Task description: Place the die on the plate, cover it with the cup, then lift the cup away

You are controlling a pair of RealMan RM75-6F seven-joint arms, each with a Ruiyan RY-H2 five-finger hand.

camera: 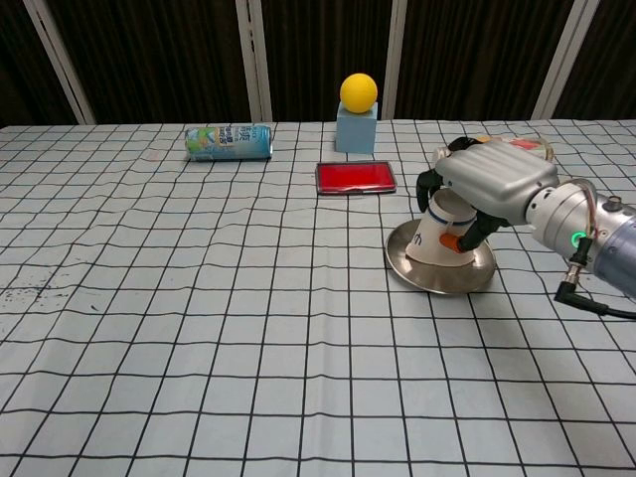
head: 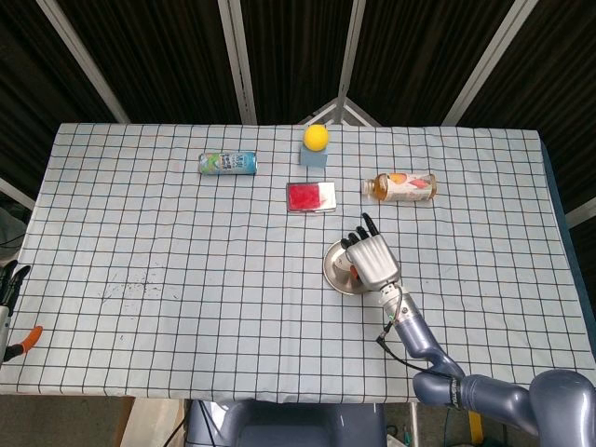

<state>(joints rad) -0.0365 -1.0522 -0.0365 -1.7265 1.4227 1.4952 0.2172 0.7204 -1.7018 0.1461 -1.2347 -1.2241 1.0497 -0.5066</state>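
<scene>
Checked cloth on our counter (camera: pixel 199 298), our right hand (camera: pixel 487 184) grasping the upturned cup (camera: pixel 442 234), tilted on the plate (camera: pixel 437 281), our left hand at the far left.

Tablecloth (camera: pixel 199 328): pale grey-white with a black grid. Plate (camera: pixel 440 276): bare silver metal. Paper cup (camera: pixel 442 234): white, with small dark lettering and a blue band near its base. Right hand (camera: pixel 492 184): silver-grey shell, black fingers (camera: pixel 429 185); forearm blue-grey with a green light. Ball (camera: pixel 359 90): yellow, on a light blue block (camera: pixel 356 127). Tray (camera: pixel 355 177): red inside, silver edge. Can (camera: pixel 228 141): green, blue and white. Bottle (head: pixel 401 187): amber, with a white, orange and red label.
</scene>
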